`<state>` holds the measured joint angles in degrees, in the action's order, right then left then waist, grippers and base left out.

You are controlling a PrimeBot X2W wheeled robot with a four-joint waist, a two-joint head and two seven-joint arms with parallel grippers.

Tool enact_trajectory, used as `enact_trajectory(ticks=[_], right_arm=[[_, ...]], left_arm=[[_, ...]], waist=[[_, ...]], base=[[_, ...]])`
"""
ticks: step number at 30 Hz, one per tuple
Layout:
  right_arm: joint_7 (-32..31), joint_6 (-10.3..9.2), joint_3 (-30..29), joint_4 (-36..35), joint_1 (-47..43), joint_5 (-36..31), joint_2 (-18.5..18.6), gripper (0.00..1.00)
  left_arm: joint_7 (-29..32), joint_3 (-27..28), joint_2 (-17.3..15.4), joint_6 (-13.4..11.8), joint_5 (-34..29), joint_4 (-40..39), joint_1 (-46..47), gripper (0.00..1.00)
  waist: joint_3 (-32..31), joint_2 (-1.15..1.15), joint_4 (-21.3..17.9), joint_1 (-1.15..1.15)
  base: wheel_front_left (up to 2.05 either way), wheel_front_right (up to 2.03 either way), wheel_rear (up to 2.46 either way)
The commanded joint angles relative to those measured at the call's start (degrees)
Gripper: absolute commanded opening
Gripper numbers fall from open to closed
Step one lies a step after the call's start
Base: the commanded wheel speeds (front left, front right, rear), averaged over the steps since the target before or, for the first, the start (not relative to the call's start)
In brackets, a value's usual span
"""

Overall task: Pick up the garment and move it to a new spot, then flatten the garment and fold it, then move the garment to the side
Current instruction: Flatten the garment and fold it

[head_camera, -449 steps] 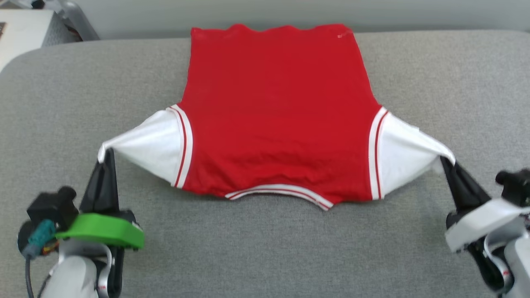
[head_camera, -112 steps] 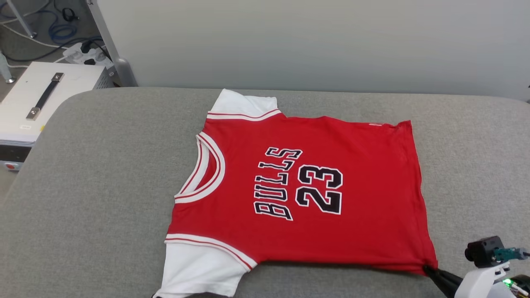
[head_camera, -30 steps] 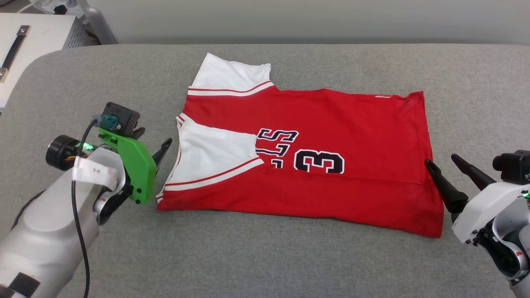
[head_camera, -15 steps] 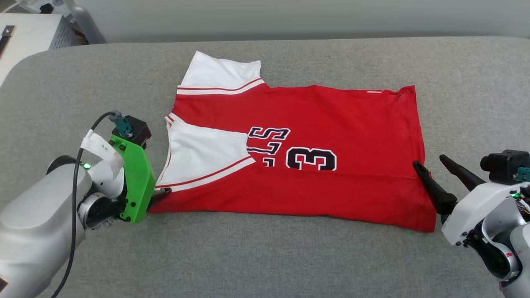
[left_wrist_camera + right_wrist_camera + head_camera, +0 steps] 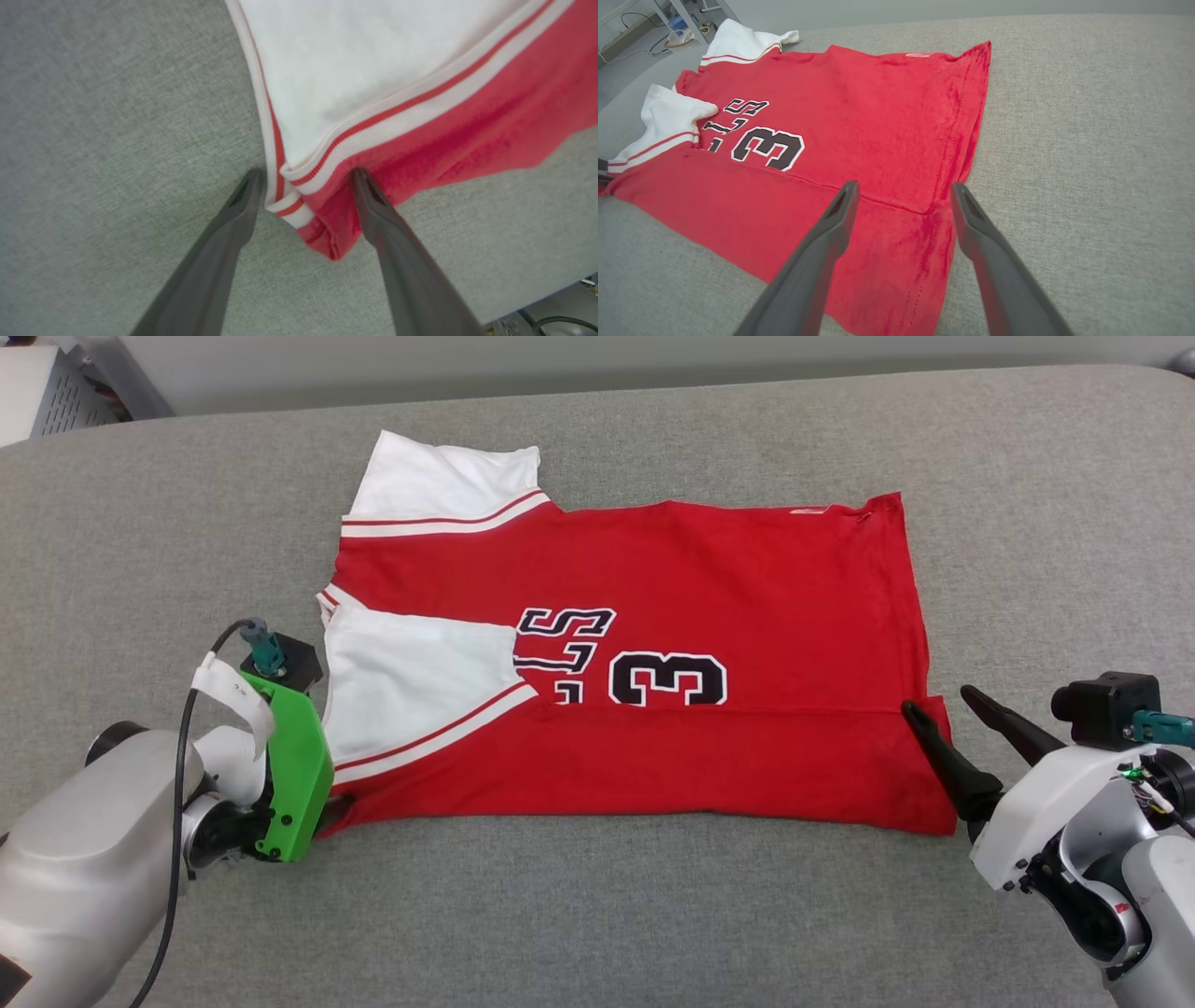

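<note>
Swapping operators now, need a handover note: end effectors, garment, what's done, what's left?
Left end effector: open, fingers straddling the near collar-side corner of the garment, nothing held.
Right end effector: open, at the hem end of the fold line, nothing held.
Garment: front up on the grey surface.
Done: near edge and near sleeve folded in.
To do: fold in the far sleeve side, finish folding, move aside.
</note>
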<state>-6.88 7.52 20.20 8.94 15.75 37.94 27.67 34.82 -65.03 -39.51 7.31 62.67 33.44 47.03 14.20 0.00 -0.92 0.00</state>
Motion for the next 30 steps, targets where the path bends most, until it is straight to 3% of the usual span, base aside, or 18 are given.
enact_trajectory(ticks=[1,4,5,7,12,16,30], right_arm=[[0.2,-0.03,0.2,0.2,1.1,0.1,-0.1,1.00],[0.3,-0.03,0.3,0.3,1.2,0.3,0.2,1.00],[0.3,-0.03,0.4,0.3,1.1,0.3,0.3,1.00],[0.2,-0.03,0.2,0.0,1.1,0.3,0.9,1.00],[-1.7,-0.03,0.1,-0.9,2.6,-1.4,3.5,1.00],[-6.8,-0.03,0.9,-2.0,4.6,-2.5,6.0,1.00],[-34.7,-0.03,7.4,-7.6,8.8,4.7,14.7,1.00]], left_arm=[[0.1,-2.0,1.3,0.2,0.5,0.9,-2.3,1.00],[-1.0,-3.6,1.6,0.2,1.3,1.0,-3.5,0.98],[-1.8,-3.8,1.7,0.2,1.4,1.0,-3.6,0.45],[-3.1,-4.2,1.8,0.2,2.2,1.0,-3.8,0.00],[-8.6,-4.4,0.6,0.2,2.2,0.3,-2.3,0.00],[-12.5,-4.5,-0.7,0.2,2.5,-1.2,-1.6,0.00],[-19.1,-5.6,-3.4,0.2,0.6,-6.8,0.2,0.00]], waist=[[0.1,0.00,-0.3,0.00],[-0.2,0.00,-0.2,0.00],[-0.4,0.00,-0.1,0.00],[-0.8,0.00,0.3,0.00],[-2.2,0.00,0.7,0.00],[-3.5,0.00,0.9,0.00],[-4.6,0.00,2.4,0.00]], base=[[0.00,0.00,0.00],[0.00,0.00,0.00],[0.00,0.00,0.00],[0.00,0.00,0.00],[0.00,0.00,0.00],[0.00,0.00,0.00],[0.00,0.00,0.00]])
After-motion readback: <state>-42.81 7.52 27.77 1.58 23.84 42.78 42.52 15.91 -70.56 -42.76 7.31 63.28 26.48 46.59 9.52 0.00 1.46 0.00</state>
